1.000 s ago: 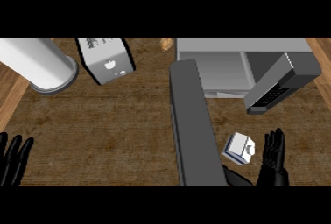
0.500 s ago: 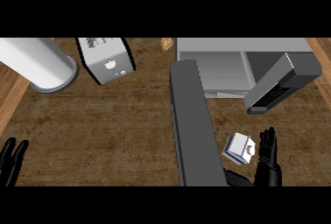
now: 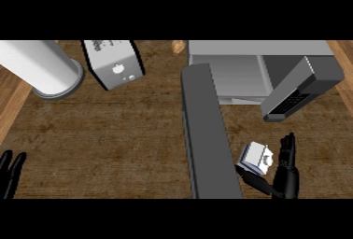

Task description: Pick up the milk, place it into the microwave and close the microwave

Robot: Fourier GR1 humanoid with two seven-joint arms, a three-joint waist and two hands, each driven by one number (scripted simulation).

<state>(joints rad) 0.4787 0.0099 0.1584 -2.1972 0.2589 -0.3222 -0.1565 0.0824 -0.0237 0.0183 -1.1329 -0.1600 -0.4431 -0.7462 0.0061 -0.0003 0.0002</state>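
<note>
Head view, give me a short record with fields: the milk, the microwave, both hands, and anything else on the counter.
target: milk, outside the microwave, right of its door
door state: swung open toward the robot
right side: right hand open, fingers straight beside the milk
left side: left hand open, resting at the lower left edge
other: white cylinder and grey box, upper left

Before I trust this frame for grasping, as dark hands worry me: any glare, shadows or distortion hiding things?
Head view: light is even, no glare, no hard shadows; the milk stands out pale against the black right hand; the steep angle makes the white cylinder lean outward; the left hand is cut by the left edge.
</note>
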